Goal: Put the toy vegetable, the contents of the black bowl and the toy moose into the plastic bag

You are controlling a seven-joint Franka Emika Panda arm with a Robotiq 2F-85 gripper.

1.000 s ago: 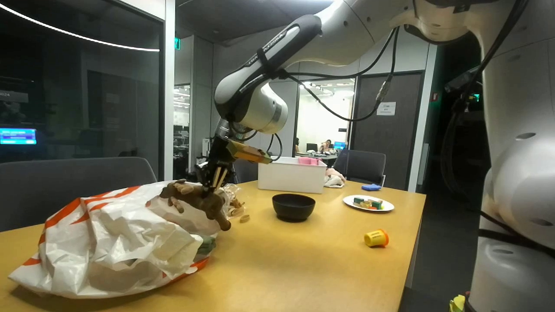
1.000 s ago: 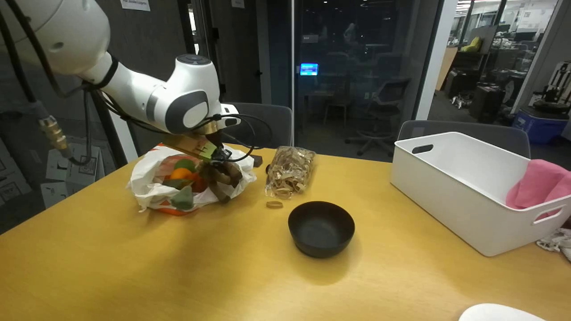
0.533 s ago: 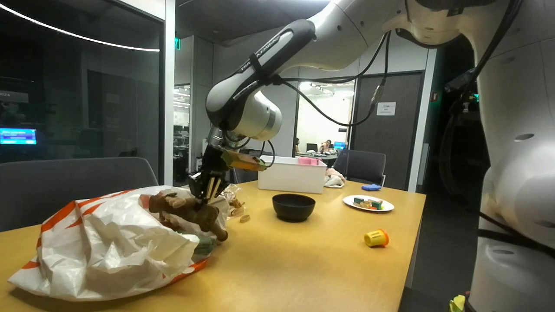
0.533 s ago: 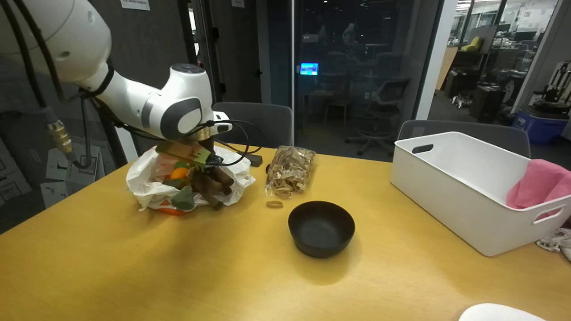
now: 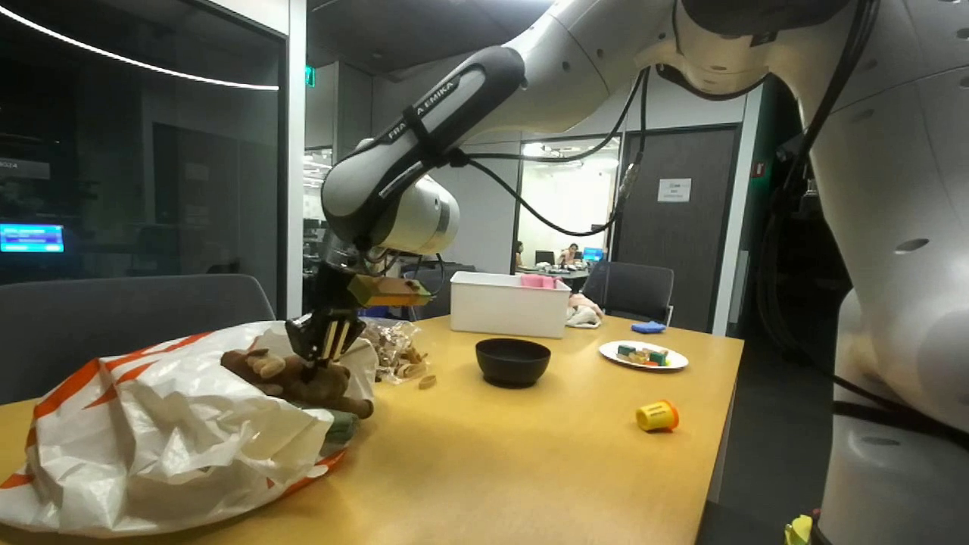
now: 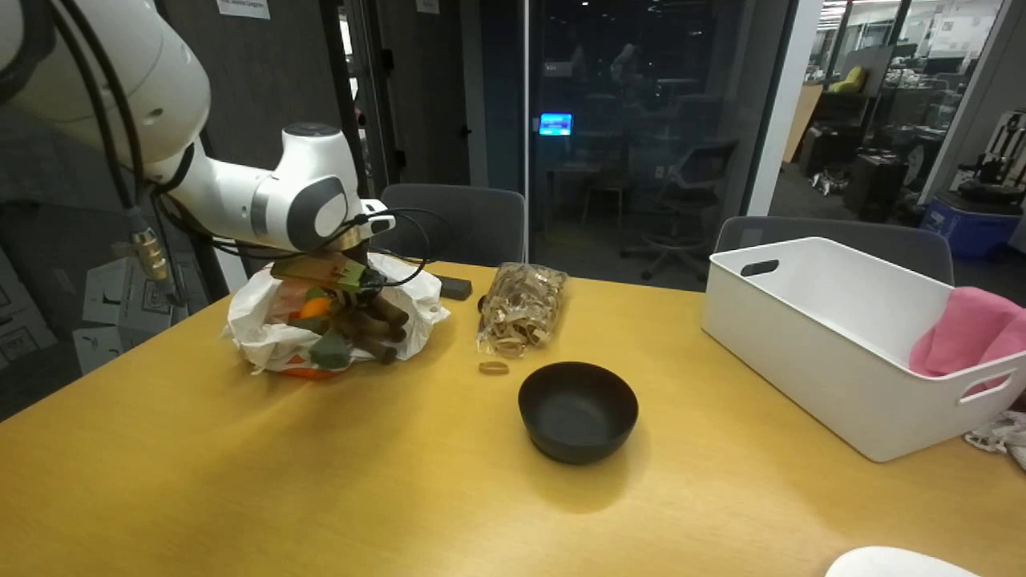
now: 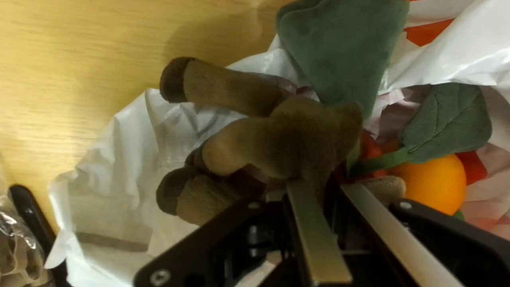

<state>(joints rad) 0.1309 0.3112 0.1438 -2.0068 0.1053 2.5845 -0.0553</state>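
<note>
Wrist view — hand (image 7: 323, 185) opening on toy moose (image 7: 293, 137), leg past plastic bag (image 7: 123, 171) rim, table (image 7: 79, 79) beyond.

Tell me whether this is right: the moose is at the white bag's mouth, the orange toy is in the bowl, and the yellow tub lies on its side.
No: the orange toy is in the white bag, not the bowl, as the wrist view shows. The moose is at the bag's mouth, and the yellow tub lies on its side.
</note>
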